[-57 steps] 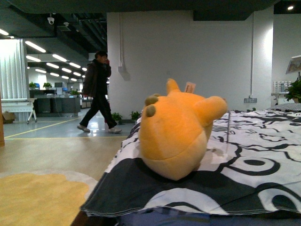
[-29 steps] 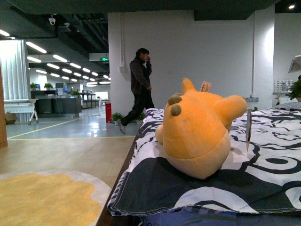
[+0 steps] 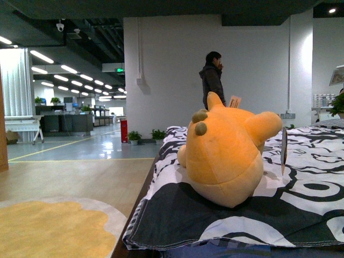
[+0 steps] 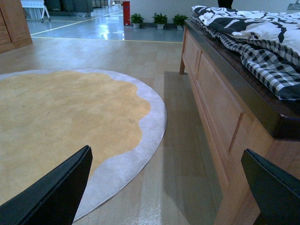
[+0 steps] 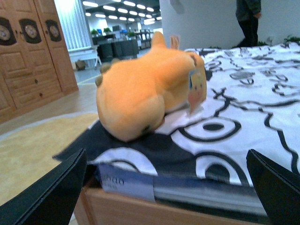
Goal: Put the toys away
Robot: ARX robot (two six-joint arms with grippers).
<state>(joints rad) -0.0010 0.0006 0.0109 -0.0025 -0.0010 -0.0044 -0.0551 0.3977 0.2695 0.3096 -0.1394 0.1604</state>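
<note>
Front view has the orange-yellow plush animal [image 3: 226, 156] lying on the bed [image 3: 131, 217], on top of its black-and-white patterned quilt [image 3: 301, 204], close to the bed's near corner and to the side edge that faces the open floor. Its rounded, paler underside faces the camera, two small brown nubs [image 3: 201, 127] stick out of its upper side, and a paper tag [image 3: 283, 151] hangs beside it against the quilt. On the floor beside the bed lies a round rug [image 3: 48, 228], yellow with a pale grey scalloped border. Beyond the far end of the bed a person [image 3: 212, 80] in dark clothes stands before a white wall, with potted plants [image 3: 145, 134] and a red bin [image 3: 124, 130] at the wall's foot. Left wrist view shows the left claw [image 4: 166, 151] spread wide, its two black fingers [image 4: 56, 192] well apart. It is low beside the bed's wooden side panel [image 4: 215, 103], above the rug, and a checked sheet [image 4: 272, 70] shows under the quilt at the bed's edge. Right wrist view shows the right claw [image 5: 166, 151] likewise spread wide and empty, level with the bed's near edge and facing the plush animal, which lies well ahead of its fingers, out of their reach. Wooden wardrobe doors [image 5: 28, 56] stand across the floor from the bed.
</note>
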